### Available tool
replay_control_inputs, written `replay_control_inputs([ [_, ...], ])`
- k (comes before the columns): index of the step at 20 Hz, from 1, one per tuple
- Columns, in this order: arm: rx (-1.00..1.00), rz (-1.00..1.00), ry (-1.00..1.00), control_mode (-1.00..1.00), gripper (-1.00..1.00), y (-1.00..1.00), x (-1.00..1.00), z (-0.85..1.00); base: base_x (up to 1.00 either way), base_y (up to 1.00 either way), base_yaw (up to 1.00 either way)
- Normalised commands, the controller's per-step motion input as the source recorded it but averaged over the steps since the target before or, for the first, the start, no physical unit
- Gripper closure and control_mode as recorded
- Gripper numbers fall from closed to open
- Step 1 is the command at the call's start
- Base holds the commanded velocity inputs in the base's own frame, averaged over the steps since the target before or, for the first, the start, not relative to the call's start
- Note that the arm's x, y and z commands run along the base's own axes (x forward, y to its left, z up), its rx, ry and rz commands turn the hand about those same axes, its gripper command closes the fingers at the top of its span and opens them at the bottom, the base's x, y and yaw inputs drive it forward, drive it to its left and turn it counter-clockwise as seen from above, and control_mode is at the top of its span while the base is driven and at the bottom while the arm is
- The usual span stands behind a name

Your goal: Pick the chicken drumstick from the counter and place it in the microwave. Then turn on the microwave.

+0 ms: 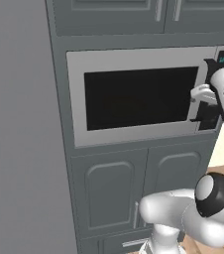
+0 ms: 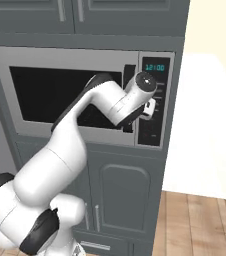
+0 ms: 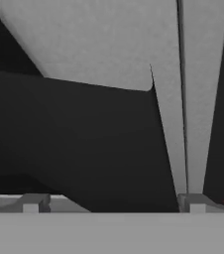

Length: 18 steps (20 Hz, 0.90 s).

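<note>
Silver-grey microwave [image 1: 134, 96], built into the grey cabinet wall, door shut; black window [image 1: 139, 97] shows nothing of the cavity. Whether anything sits inside cannot be told through the dark glass.

Gripper [image 3: 113, 202] is raised to the door's right edge, at the dark curved handle [image 1: 205, 94]. In the hand view its two fingertips [image 3: 33, 203] stand spread wide, with the handle's dark mass between and beyond them. No contact is confirmed; nothing is pinched.

Judgement: the wide spread and the placement at the handle suit opening the door, which must come before any loading.

Keypad [image 2: 152, 125] with teal display [image 2: 156, 66] lies just beside the hand, on the side away from the window. In the right base view the forearm crosses in front of the window.

Chicken drumstick: not found on any surface visible from here, and the gripper carries none. Counter [image 2: 205, 125] is not in view; to the right of the cabinet is pale wall.
</note>
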Motion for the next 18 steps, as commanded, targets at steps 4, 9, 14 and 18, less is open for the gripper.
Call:
replay_control_inputs([
  [4, 0.00, 0.00, -0.03, -1.00, 1.00, 0.38, 0.00, 0.00, 0.00, 0.00, 0.00],
  [9, -0.05, 0.00, -0.17, -1.00, 1.00, 0.51, -0.13, 0.00, 0.00, 0.00, 0.00],
  [14, -0.10, 0.00, -0.26, -1.00, 1.00, 0.61, -0.47, 0.02, 0.00, 0.00, 0.00],
  [18, -0.12, -0.03, -0.23, -1.00, 1.00, 0.70, -0.79, 0.20, 0.00, 0.00, 0.00],
])
